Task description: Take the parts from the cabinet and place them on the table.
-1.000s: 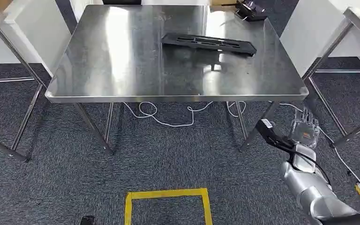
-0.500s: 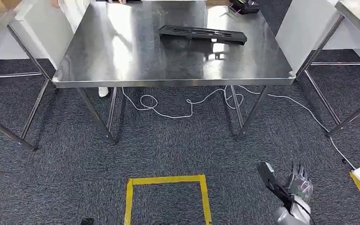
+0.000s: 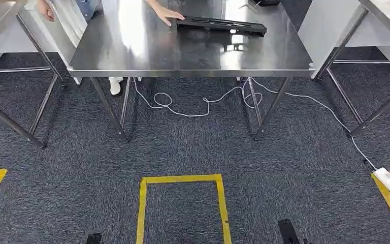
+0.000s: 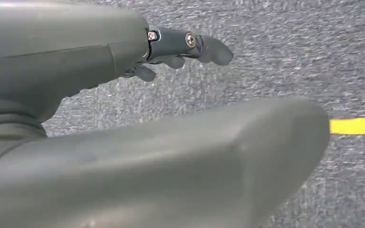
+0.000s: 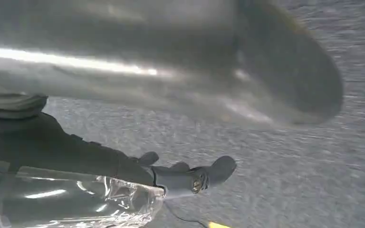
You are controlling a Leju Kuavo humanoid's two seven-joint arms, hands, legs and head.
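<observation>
Bright, even overhead light. The steel table (image 3: 193, 53) throws white glare streaks along the head view's top edge. Soft shadows fall under its legs on the carpet (image 3: 183, 142). Both wrist views are blurred, their near foreground out of focus.

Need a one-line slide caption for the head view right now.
A person's hand touches the long black part on the steel table; white cable and yellow floor tape below.

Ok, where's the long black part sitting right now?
In the head view the long black part lies flat toward the far right of the steel table, with a person's hand touching its left end.
</observation>
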